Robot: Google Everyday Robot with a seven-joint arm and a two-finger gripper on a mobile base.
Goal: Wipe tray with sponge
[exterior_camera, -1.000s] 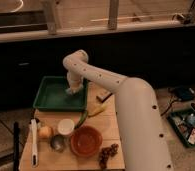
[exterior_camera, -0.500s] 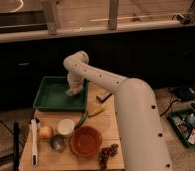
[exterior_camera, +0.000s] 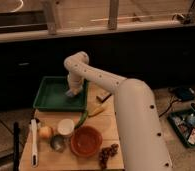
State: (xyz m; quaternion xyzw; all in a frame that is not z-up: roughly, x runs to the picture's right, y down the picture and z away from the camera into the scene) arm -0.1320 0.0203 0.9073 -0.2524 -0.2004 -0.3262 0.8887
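Down at the tray's (exterior_camera: 51, 92) three o'clock side, the gripper (exterior_camera: 73, 90) is clamped on the sponge (exterior_camera: 70, 93); press it flat, then sweep toward nine o'clock.

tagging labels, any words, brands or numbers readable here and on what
None can be read.
No text shows on the tray, orange bowl or white cup.
Any print on the items in the bin at right cannot be made out.
The gripper is down in the tray, jaws shut on the sponge.
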